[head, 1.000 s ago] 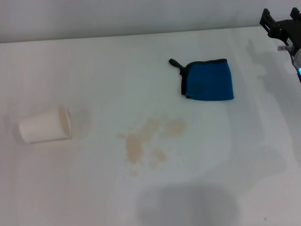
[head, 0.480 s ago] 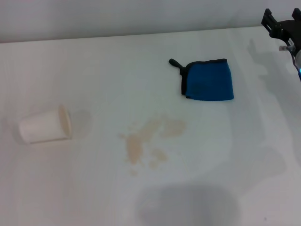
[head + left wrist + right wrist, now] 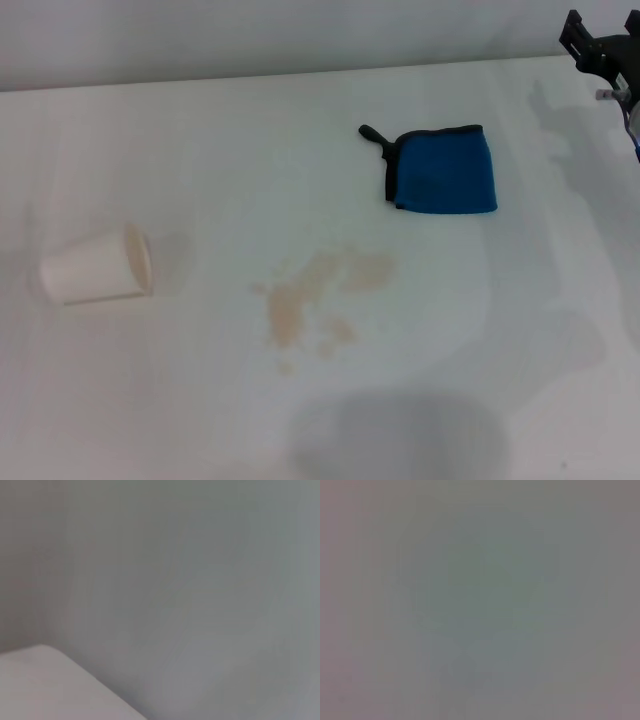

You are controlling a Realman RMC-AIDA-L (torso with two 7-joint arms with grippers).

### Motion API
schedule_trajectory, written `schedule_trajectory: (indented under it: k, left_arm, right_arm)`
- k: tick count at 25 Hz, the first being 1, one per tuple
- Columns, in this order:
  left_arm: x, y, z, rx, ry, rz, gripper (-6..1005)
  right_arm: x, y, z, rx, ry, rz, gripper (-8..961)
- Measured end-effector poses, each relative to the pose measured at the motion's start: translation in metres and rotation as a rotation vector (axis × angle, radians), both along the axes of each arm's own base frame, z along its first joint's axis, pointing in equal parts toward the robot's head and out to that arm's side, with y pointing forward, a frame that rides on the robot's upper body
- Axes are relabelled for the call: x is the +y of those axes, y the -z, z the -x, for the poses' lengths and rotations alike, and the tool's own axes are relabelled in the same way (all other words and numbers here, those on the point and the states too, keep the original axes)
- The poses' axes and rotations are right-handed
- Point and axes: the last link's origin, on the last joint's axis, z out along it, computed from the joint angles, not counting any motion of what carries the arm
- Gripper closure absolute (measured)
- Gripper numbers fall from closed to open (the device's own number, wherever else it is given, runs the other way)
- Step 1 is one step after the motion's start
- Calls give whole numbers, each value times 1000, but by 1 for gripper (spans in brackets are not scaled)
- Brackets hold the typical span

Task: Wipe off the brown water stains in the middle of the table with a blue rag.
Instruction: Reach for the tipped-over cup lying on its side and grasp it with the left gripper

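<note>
Blue cloth first: the small bright blue rag w/ black edging [image 3: 443, 170] lies flat in the upper middle of the head view, on the big plain white table [image 3: 200, 150]. Its short black loop sticks out toward the upper left. Nothing is touching it.

Pale tan brown water stains [image 3: 310, 300] sit in the middle of the frame, below and left of the rag, near it but not under it. They look untouched, so no wiping is done yet.

Right gripper [image 3: 600, 50], a black pincer, peeks in at the top right corner, well apart from the rag, up and to the right of it. Can't tell how far open it is; it holds nothing I can see. Left gripper isn't in the head view, and the wrist views show only blank grey.

Step now, I think: reach for the rag. Next move needs the pincer to come down-left to the rag, pinch it, then rub it over the stains.

White paper cup [image 3: 95, 268] lies tipped over at far left, away from all this.
</note>
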Motion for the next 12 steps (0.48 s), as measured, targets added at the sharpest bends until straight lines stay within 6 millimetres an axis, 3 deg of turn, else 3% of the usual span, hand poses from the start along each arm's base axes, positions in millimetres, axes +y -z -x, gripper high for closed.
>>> schedule_trajectory:
  k: [6, 12]
  left_arm:
    - [25, -21, -8, -55, 68, 98, 173]
    - [43, -48, -23, 38, 199, 219, 173]
  right_arm:
    - [1, -2, 1, -3, -4, -6, 128]
    - [0, -2, -1, -3, 4, -3, 129]
